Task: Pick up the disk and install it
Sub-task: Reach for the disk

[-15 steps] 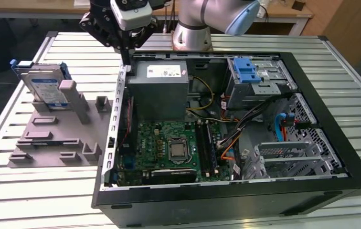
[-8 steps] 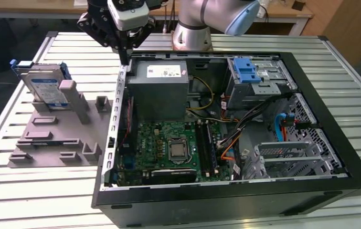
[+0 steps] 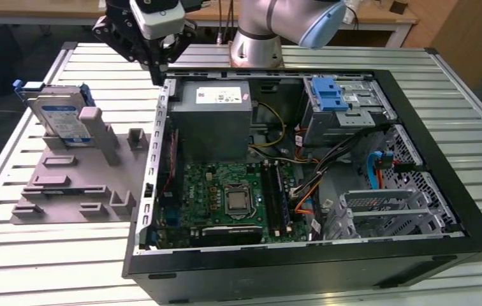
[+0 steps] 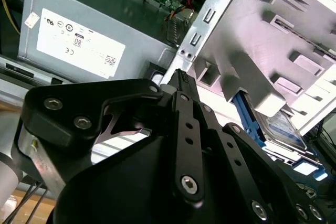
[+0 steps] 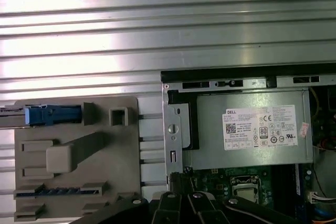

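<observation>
Silver rectangular hard drive in its blue plastic carrier bracket [image 3: 58, 115] stood on edge in the grey plastic holding fixture [image 3: 71, 191] on the slatted metal table [image 3: 37, 261], toward the exterior view's left. Black end effector [image 3: 157, 71] hung above the side wall of the open black computer case [image 3: 309, 274], fingers together, holding nothing, apart from the drive. My worry: a low traverse could clip that wall, and an off-centre pinch might tilt or jam the drive in its slot.
</observation>
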